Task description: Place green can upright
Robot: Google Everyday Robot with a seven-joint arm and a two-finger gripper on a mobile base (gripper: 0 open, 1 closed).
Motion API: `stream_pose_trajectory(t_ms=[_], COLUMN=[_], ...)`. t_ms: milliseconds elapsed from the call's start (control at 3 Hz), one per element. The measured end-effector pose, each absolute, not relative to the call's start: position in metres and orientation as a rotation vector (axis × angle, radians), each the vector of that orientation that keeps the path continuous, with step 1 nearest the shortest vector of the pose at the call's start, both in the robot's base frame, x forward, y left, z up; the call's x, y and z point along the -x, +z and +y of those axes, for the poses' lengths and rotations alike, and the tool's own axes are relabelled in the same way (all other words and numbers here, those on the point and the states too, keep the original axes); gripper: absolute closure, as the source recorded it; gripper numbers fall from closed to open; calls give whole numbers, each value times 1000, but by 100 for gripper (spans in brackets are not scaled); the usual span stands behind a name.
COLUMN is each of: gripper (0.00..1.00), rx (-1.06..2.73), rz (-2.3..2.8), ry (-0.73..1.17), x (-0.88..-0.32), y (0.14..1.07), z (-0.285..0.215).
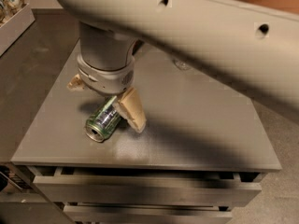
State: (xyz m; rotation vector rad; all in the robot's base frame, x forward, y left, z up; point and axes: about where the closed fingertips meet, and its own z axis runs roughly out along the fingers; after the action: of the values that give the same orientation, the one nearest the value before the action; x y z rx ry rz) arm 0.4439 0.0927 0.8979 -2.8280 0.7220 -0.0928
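Note:
The green can (pixel 102 122) lies on its side on the grey table top (pixel 196 125), left of the middle, with its silver open end toward the front left. My gripper (pixel 105 105) hangs directly over the can's far end, open. One tan finger (pixel 131 109) is at the can's right side and the other finger (pixel 74 82) is off to its left. The can's far end is hidden under the wrist. I cannot tell whether the right finger touches the can.
My large grey arm (pixel 196 36) crosses the top of the view and hides the table's back. A clear bottle's base (pixel 181 65) peeks out under it. A white tray (pixel 16 17) stands at the far left. Drawers (pixel 140 190) sit below the table's front edge.

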Motion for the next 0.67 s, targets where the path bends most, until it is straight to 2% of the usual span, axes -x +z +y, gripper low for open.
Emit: stream_pose_trajectory(t_ms=[667], gripper=[0], rx=[2931], rz=[647], ry=[-161], x=[-460], y=[878], z=[106])
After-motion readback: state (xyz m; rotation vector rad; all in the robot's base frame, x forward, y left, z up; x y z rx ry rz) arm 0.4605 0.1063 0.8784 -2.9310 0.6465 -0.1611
